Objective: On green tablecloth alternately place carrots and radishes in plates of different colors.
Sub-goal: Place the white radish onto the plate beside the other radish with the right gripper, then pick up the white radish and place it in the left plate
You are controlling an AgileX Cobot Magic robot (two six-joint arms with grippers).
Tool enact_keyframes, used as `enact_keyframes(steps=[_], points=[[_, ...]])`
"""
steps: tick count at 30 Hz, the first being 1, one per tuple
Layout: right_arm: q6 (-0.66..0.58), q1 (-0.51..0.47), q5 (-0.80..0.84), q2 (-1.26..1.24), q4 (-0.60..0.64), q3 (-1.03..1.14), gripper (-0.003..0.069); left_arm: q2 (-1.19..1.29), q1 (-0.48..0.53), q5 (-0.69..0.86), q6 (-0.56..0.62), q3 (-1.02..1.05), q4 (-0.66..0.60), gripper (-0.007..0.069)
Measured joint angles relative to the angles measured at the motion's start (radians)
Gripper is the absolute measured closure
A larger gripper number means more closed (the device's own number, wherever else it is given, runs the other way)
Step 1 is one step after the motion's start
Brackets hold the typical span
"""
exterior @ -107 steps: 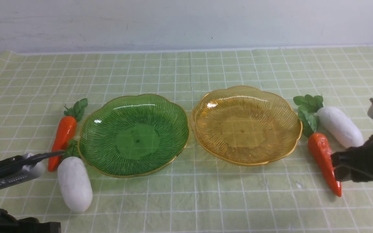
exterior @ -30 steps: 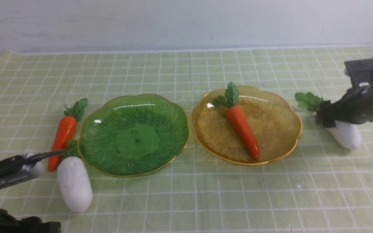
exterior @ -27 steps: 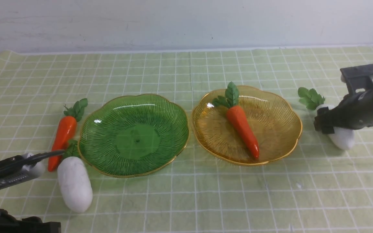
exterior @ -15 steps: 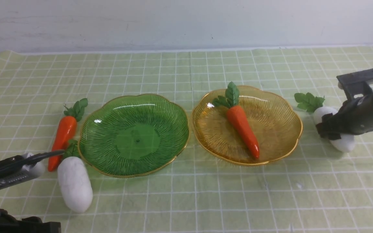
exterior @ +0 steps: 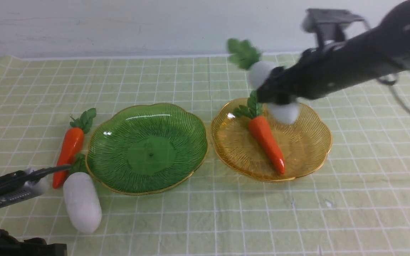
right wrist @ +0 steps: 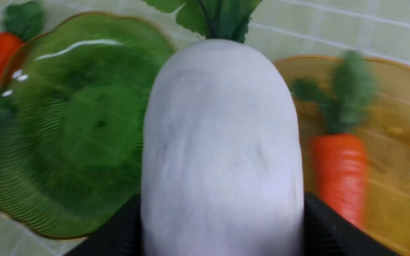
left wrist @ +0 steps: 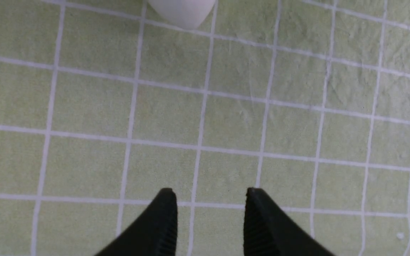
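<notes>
Glossy ribbed plastic plates (exterior: 148, 149), matt radishes (exterior: 82, 202), wrinkled tablecloth (exterior: 226, 220).

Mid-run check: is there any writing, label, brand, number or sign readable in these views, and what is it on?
None readable. No text shows on the green plate, the amber plate, the plated carrot, the loose carrot, the loose radish, the held radish in the right pincer, or the tablecloth, which bears only a white grid. The right wrist view is blurred.
</notes>
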Motion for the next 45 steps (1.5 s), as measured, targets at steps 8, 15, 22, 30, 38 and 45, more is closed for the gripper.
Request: enact_keyframes(steps=[8,15,22,30,38,45], points=[[-0.087,0.26,-0.424,0.184,0.058,0.0,0.0199,0.0,0.0,0.0,0.0,0.0,0.0,0.038],[-0.088,0.286,-0.547,0.253,0.07,0.0,0.0101,0.0,0.0,0.018,0.0,0.0,0.0,0.038],[-0.088,0.286,-0.486,0.199,0.067,0.0,0.0071,0.0,0.0,0.031,0.0,0.0,0.0,0.038],[-0.086,0.224,-0.101,-0.077,-0.029,0.0,0.0184,0.0,0.0,0.032,-0.005,-0.029,0.04,0.038],[0.052,0.019,0.464,-0.334,-0.266,0.0,0.0482,0.058,0.0,-0.011,-0.083,-0.132,0.146,0.0375],[0.192,-0.121,0.581,-0.459,-0.388,0.114,0.0665,0.246,0.0,-0.118,-0.13,-0.166,0.215,0.0256]])
